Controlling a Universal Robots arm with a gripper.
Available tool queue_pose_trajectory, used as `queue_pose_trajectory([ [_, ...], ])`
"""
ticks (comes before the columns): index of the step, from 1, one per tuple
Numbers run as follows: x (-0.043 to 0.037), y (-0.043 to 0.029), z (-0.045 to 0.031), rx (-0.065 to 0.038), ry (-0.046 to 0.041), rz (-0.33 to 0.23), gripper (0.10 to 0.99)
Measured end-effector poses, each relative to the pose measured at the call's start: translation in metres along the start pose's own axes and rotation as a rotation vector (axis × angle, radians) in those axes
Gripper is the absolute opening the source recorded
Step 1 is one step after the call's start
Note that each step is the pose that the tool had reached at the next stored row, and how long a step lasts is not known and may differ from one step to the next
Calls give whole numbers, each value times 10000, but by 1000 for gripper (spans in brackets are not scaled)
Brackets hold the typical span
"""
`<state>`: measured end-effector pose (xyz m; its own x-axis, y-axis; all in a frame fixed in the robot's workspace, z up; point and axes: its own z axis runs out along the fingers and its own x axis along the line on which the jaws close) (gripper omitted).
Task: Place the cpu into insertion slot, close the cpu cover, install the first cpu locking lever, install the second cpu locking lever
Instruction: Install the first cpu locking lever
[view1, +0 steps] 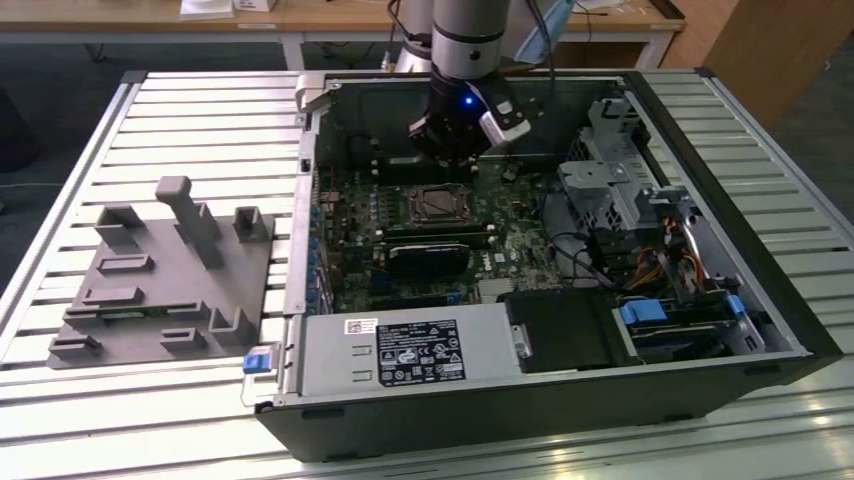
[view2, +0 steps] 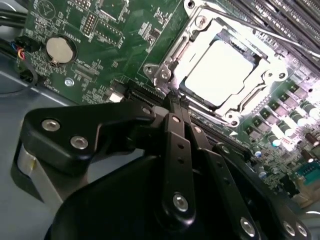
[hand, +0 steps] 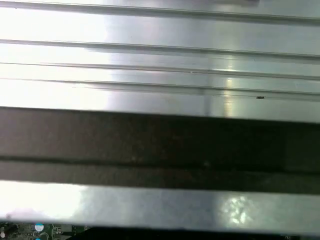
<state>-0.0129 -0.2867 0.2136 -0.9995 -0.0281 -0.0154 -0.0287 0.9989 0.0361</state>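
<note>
In the second wrist view the cpu (view2: 217, 70), a square silvery chip, lies flat inside the insertion slot (view2: 165, 75). The cpu cover (view2: 250, 97), a thin metal frame, lies down around the chip's top. My gripper (view2: 176, 102) is shut with nothing between its black fingers, and its tips sit just beside the slot's near edge. In the exterior view the gripper (view1: 450, 158) hangs inside the open computer case, slightly behind the insertion slot (view1: 438, 205) on the green board.
A grey holder block (view1: 160, 275) stands on the slatted table at the exterior view's left. Inside the case sit a black card (view1: 430, 240), the power supply (view1: 380, 352) and a drive cage (view1: 614, 190). A coin cell (view2: 59, 49) lies near the slot.
</note>
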Motion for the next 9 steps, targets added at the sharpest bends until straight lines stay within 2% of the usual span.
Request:
queue_pose_trajectory([
  [9,-2,-29,-2,3,1,-1,106],
])
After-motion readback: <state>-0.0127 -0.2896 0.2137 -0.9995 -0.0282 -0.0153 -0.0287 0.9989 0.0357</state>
